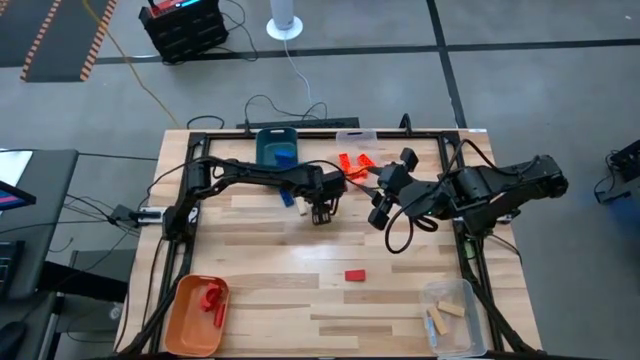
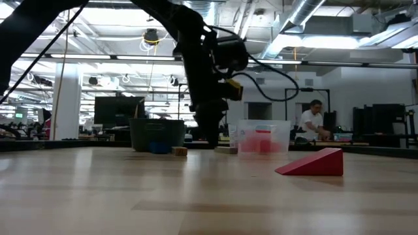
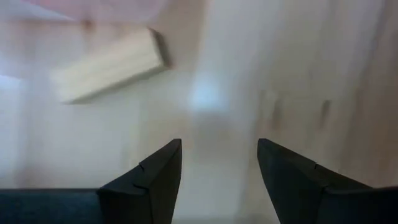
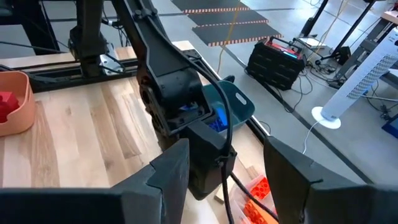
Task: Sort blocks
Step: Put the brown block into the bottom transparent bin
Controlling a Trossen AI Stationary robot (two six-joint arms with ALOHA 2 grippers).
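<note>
A wooden table (image 1: 300,270) is standing on a grey workshop floor, with bins at its corners. The left gripper (image 3: 217,180) is hanging low near the table's middle, fingers spread and holding nothing, with a plain wood block (image 3: 109,65) lying just ahead of it. The right gripper (image 4: 221,168) is waiting nearby, raised, also spread and empty. To grasp well, the left one should probably be centring over the block, squaring to its long sides before closing. A red wedge (image 1: 355,275) is lying apart, unsorted.
</note>
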